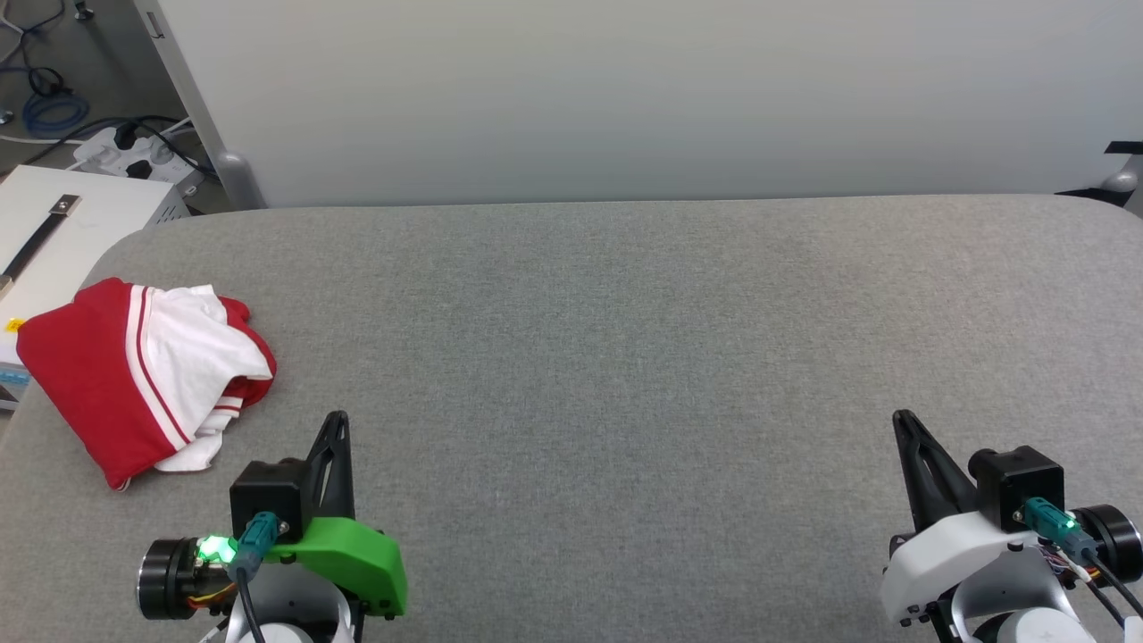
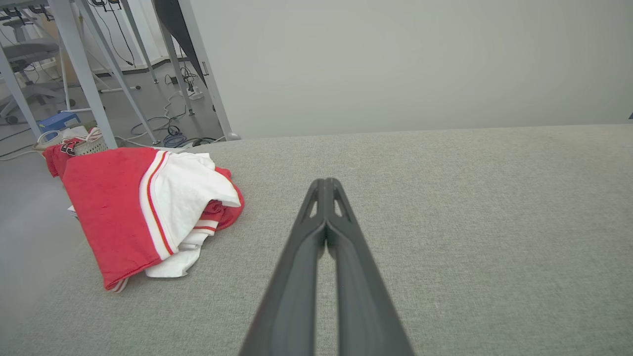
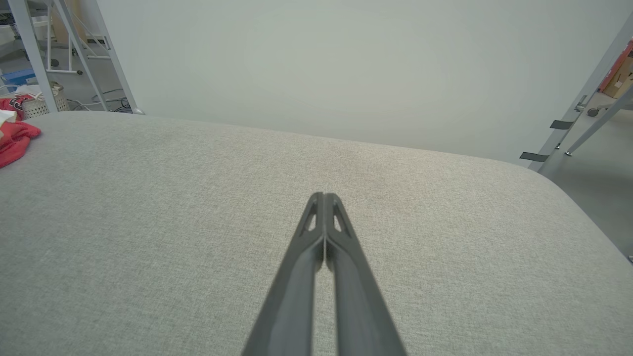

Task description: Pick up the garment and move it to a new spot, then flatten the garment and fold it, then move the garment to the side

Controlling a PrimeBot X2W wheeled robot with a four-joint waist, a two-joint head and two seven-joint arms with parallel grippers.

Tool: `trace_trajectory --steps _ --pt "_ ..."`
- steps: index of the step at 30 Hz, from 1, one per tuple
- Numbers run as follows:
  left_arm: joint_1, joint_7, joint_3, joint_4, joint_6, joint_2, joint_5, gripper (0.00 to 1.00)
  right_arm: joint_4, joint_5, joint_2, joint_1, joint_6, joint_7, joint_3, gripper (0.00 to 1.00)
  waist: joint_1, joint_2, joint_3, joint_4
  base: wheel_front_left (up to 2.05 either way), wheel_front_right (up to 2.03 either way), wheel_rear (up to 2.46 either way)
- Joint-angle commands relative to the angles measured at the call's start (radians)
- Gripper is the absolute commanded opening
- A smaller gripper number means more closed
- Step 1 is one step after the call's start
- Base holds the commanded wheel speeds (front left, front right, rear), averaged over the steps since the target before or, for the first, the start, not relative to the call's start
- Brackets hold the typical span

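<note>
garment (image 1: pixel 134 375): 1, red-white, bunched at far-left edge of grey table (image 1: pixel 625 357) | grippers: 2 | left gripper (image 1: pixel 337 420): fingers pressed together, empty, near garment | right gripper (image 1: pixel 902 418): fingers pressed together, empty, well apart

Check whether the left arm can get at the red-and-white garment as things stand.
Probably yes. The garment lies bunched near the left edge of the table, just forward-left of the left gripper, nothing between them but bare grey surface. The gripper is shut and must open first.
</note>
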Motion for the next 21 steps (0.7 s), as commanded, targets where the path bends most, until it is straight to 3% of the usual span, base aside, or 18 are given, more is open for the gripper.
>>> trace_trajectory --steps 1,18,19,21 --pt "-0.015 -0.001 -0.001 -0.001 0.004 -0.005 0.009 0.00 -0.003 -0.009 -0.001 -0.016 -0.001 0.003 0.000 0.00 0.0000 0.0000 0.000 0.000 0.00 0.00 0.00" --pt "-0.015 -0.001 -0.001 -0.001 0.004 -0.005 0.009 0.00 -0.003 -0.009 -0.001 -0.016 -0.001 0.003 0.000 0.00 0.0000 0.0000 0.000 0.000 0.00 0.00 0.00" --pt "0.000 0.000 0.000 0.000 0.000 0.000 -0.001 1.00 0.000 0.001 0.000 0.000 0.000 0.000 0.000 1.00 0.0000 0.0000 0.000 0.000 0.00 0.00 0.00" --pt "0.001 0.000 0.000 0.000 0.000 0.000 -0.001 1.00 0.001 0.001 0.000 0.001 0.000 0.000 0.000 1.00 0.0000 0.0000 0.000 0.000 0.00 0.00 0.00"
